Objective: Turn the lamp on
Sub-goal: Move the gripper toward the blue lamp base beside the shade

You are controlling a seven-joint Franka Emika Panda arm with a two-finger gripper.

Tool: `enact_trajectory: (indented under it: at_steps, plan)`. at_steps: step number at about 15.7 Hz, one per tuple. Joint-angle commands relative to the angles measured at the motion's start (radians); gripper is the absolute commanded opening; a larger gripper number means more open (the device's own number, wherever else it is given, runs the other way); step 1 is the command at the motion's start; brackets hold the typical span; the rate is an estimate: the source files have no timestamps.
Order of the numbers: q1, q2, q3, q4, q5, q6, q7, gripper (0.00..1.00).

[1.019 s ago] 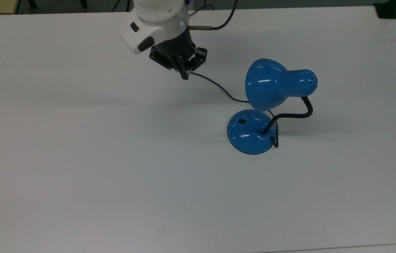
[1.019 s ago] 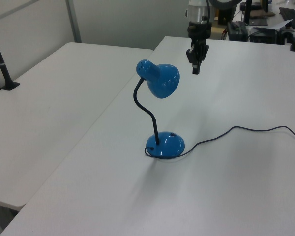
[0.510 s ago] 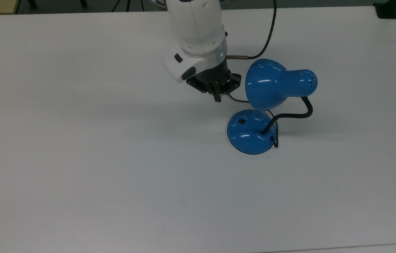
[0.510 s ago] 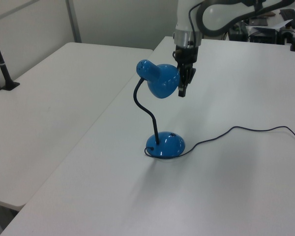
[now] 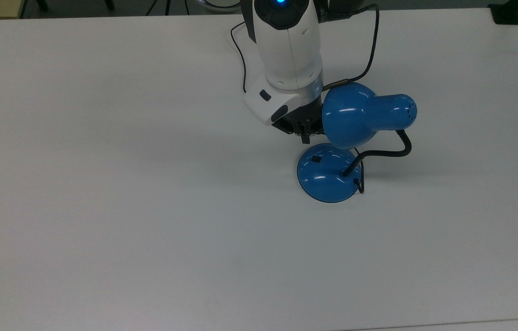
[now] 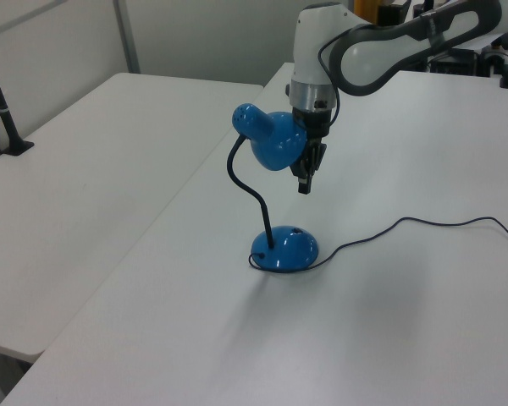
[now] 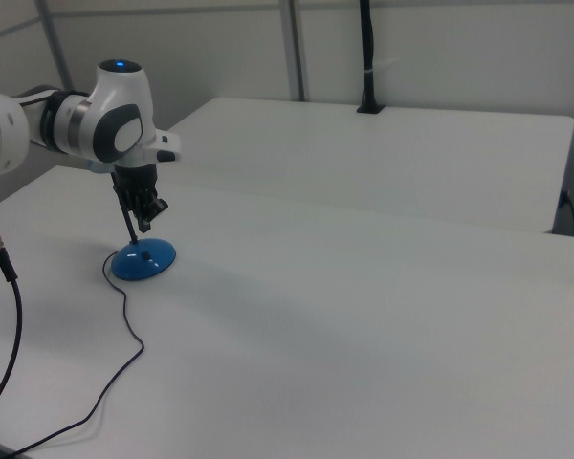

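So the pincer (image 5: 305, 138) hangs over the white table (image 5: 102, 207), pointing down, right beside the shade (image 5: 348, 115) of the lamp (image 6: 275, 169). In the top view the shade covers part of the black hand, so you can't see where they meet. In the left view the shade (image 6: 275, 144) sits tight against the pincer (image 6: 304, 183), looks like touching, but I can't say for sure. The fingers look pressed together into one dark tip with nothing between them.

The lamp stands about mid-table, toward the top view's right. Its round blue base (image 5: 327, 172) sits flat on the table, with the small black switch (image 5: 315, 159) on the dome just below the fingertips in the top view; there's clear air between tip and base in the left view. The black bendy neck (image 5: 387, 149) loops out to the top view's right and up to the shade.

In the right view the arm hides most of the shade, so you mostly get the base (image 7: 143, 260) and the thin cord (image 7: 124, 325) snaking off toward the near edge. The cord (image 6: 423, 224) also trails to the left view's right and runs out of frame.

No containers here.
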Motion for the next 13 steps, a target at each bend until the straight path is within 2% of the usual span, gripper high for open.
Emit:
enact_trajectory:
  at_steps: [1, 4, 7, 8, 11, 13]
  plan:
    - [0.013, 0.003, -0.011, -0.033, 0.009, 0.024, -0.134, 0.00]
    - [0.003, -0.006, -0.011, -0.070, 0.007, 0.014, -0.372, 0.00]
    - [-0.019, -0.032, -0.014, -0.097, 0.001, -0.028, -0.530, 0.00]
    - [-0.017, -0.032, -0.014, -0.097, -0.008, -0.045, -0.623, 0.00]
    - [-0.022, -0.032, -0.019, -0.099, -0.055, -0.065, -0.873, 0.03]
    - [-0.027, -0.035, -0.045, -0.097, -0.101, -0.092, -1.091, 0.04]
